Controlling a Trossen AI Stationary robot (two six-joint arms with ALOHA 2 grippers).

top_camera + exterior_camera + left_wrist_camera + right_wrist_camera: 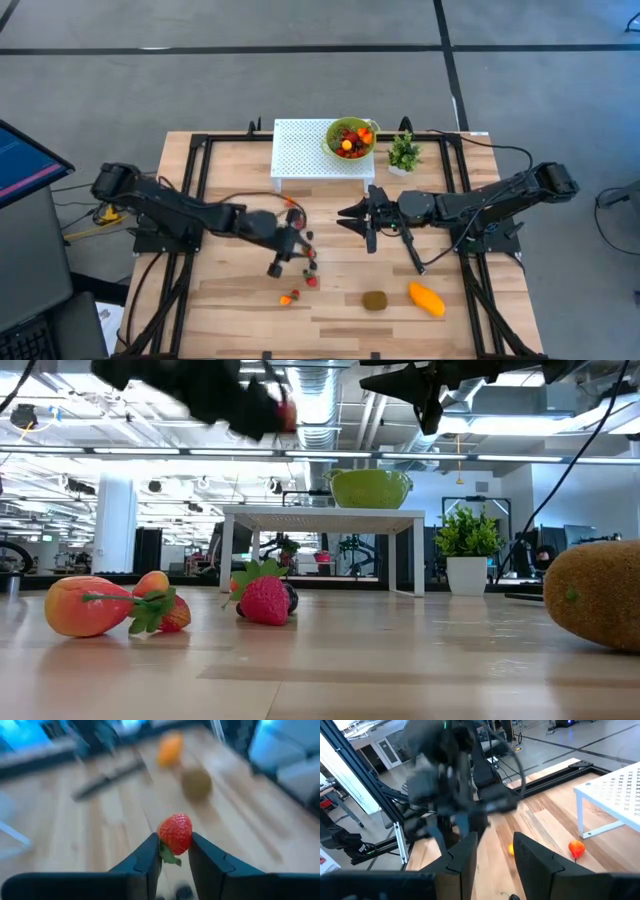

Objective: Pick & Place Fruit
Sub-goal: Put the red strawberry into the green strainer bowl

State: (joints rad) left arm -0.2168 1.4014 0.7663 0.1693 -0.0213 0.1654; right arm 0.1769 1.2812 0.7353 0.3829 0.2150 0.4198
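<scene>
Pinching a strawberry (pixel 175 833) between its two fingers, the left gripper (pixel 174 851) is up off the worktop (pixel 230 310), over the middle-left part. The berry sits right at the fingertips, red tip pointing away from the wrist and the green leaf tucked back into the gap, so its long axis runs along the fingers.

Below it a few small berries (pixel 311 279) lie loose on the wood, with two more (pixel 290 297) nearer the front edge. Further toward the front right are the kiwi (pixel 375 300) and the mango (pixel 427 298), the mango lying slantwise.

The right gripper (pixel 350 214) hangs mid-table with its fingers apart, holding nothing. A green bowl (pixel 350 137) of fruit sits on the white stand (pixel 300 150) at the back edge.
</scene>
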